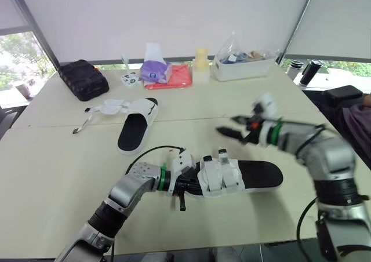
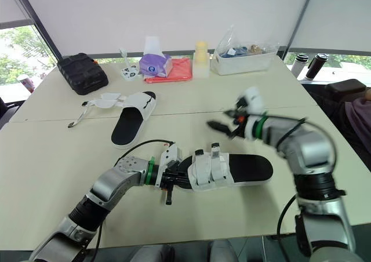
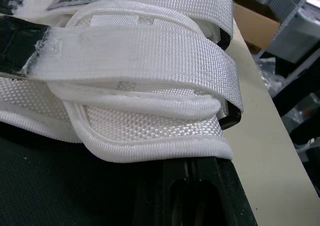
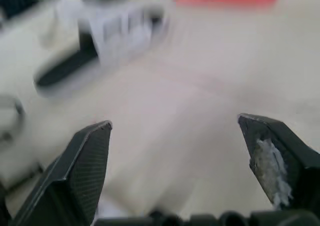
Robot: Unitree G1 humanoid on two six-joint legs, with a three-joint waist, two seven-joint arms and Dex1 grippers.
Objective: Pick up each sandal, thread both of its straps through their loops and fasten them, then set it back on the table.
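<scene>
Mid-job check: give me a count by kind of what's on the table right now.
Sandals: 2 (near sandal, far sandal)
Black case: 1
Tissue pack: 1
Red flat item: 1
Yellow-capped bottle: 1
Clear bin: 1
Small white panda-faced item: 1
Total: 8

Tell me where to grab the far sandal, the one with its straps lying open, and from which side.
Take the far sandal by its bare heel end, pinching across the sole's long edges, coming from the near side. The loose straps splay beside the far end, so the heel looks unobstructed. The open right hand seems free.
</scene>
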